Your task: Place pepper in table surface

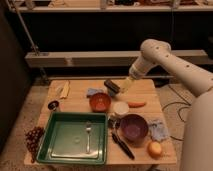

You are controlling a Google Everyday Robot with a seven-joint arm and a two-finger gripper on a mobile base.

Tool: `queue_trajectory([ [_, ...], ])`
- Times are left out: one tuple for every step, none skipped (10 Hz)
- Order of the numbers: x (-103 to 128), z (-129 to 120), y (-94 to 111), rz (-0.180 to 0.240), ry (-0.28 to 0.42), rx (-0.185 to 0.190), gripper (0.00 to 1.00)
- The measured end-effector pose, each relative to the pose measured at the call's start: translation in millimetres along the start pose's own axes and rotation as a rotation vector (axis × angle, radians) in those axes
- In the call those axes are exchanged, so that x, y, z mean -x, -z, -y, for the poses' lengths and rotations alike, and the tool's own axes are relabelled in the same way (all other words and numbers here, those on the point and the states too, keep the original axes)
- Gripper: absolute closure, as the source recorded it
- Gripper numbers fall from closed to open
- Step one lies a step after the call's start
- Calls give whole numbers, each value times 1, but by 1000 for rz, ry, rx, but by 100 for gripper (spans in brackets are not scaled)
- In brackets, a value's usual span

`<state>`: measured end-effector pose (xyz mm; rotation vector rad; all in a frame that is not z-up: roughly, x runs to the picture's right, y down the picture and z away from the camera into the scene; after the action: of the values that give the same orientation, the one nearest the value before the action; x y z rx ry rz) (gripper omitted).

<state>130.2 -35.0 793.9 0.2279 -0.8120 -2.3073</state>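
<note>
The pepper [136,104], a small slender orange-red piece, lies flat on the tan wooden table surface [75,100], right of centre and next to a small white cup [120,108]. My gripper [127,86] hangs above the back of the table, a little up and left of the pepper and apart from it. It is open and nothing sits between its fingers. The white arm reaches in from the right.
A dark block [112,87] lies just left of the gripper. An orange bowl [100,102], purple bowl [133,127], green tray [60,150] with a fork [88,135], round yellow-orange fruit [155,148], blue cloths [159,129], grapes [34,139] and black utensil [122,145] fill the table.
</note>
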Motion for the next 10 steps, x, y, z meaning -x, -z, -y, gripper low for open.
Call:
queue_trajectory([
  [0, 0, 0, 0, 0, 0, 20],
  [0, 0, 0, 0, 0, 0, 20],
  [1, 0, 0, 3, 1, 0, 20],
  [2, -1, 0, 10, 9, 1, 20],
  [4, -2, 0, 17, 28, 4, 20],
  [12, -6, 2, 20, 38, 6, 20],
  [28, -13, 8, 21, 52, 10, 20],
  [45, -21, 14, 22, 60, 13, 20],
  [56, -27, 18, 21, 67, 17, 20],
  [77, -35, 22, 23, 79, 14, 20],
])
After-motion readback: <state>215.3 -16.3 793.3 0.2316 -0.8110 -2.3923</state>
